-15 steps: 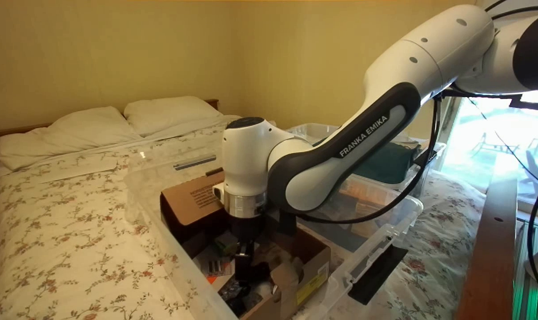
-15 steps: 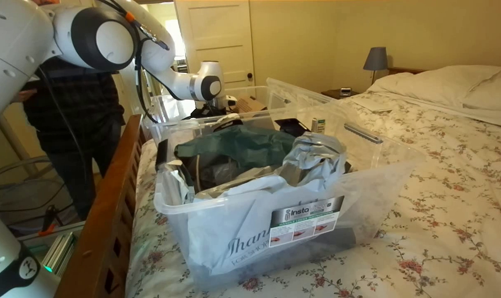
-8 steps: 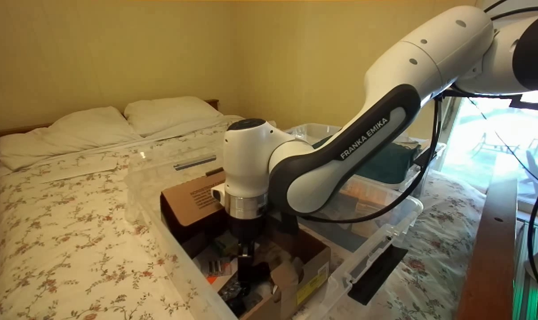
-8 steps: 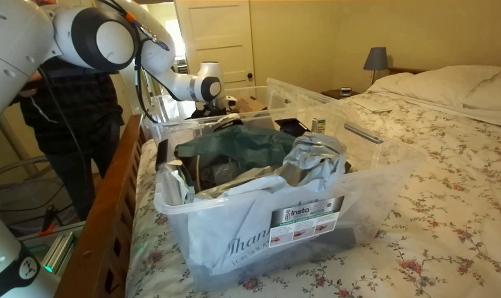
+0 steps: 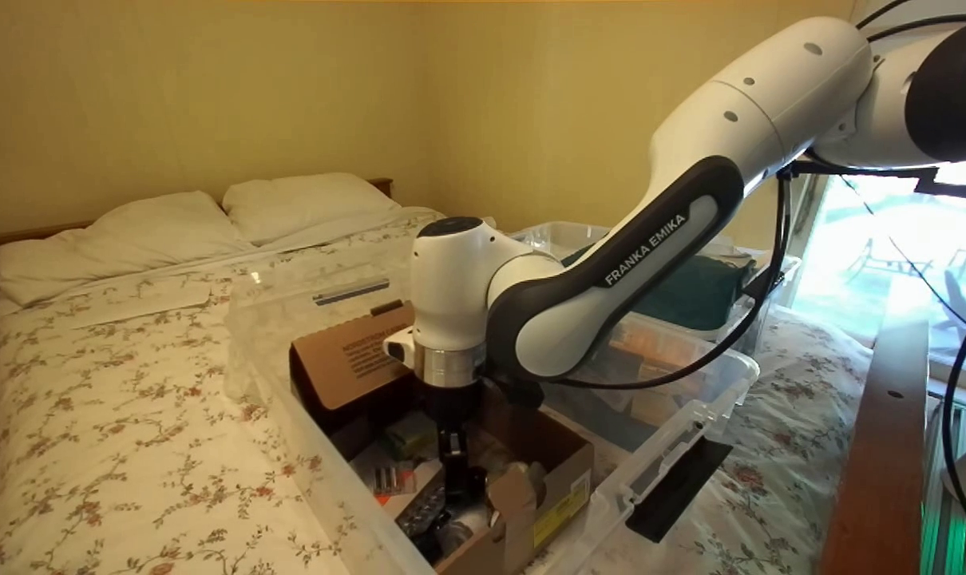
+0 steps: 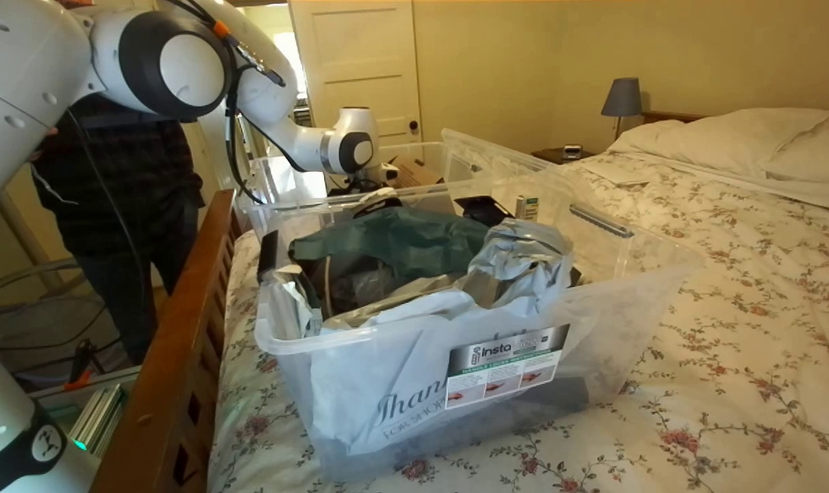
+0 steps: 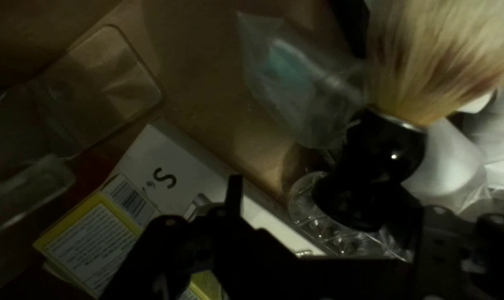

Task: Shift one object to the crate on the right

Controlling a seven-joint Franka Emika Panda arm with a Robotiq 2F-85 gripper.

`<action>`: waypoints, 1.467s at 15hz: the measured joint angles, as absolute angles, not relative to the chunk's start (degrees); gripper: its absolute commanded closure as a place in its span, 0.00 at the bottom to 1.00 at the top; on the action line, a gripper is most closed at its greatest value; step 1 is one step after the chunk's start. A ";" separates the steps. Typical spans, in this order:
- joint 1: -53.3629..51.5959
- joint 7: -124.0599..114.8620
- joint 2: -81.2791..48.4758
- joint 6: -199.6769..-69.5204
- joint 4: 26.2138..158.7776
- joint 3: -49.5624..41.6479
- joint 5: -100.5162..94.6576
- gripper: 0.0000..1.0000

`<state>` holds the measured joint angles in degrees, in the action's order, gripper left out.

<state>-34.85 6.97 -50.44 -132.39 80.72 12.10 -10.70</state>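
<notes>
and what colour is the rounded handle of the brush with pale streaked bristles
Black and glossy. The brush's rounded handle shows best in the wrist view.

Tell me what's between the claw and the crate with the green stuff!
From the claw in the cardboard box, an exterior view shows the box's side, then the clear bin's wall, before the crate. The rest there is unclear.

White arm (image 5: 651,251) slanting down, wrist (image 5: 451,311) upright, tool (image 5: 458,489) pointing downward (its hold too dark to judge)
</notes>
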 measured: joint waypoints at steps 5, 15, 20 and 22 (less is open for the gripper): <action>-34.44 8.03 -50.20 -131.41 81.88 12.36 -10.69 0.84; -32.22 -5.71 -44.95 -129.84 84.73 12.80 -4.32 0.86; -29.75 -11.83 -37.66 -139.44 92.12 13.37 0.79 0.86; -28.57 -14.79 -34.14 -144.56 96.63 13.34 2.22 0.86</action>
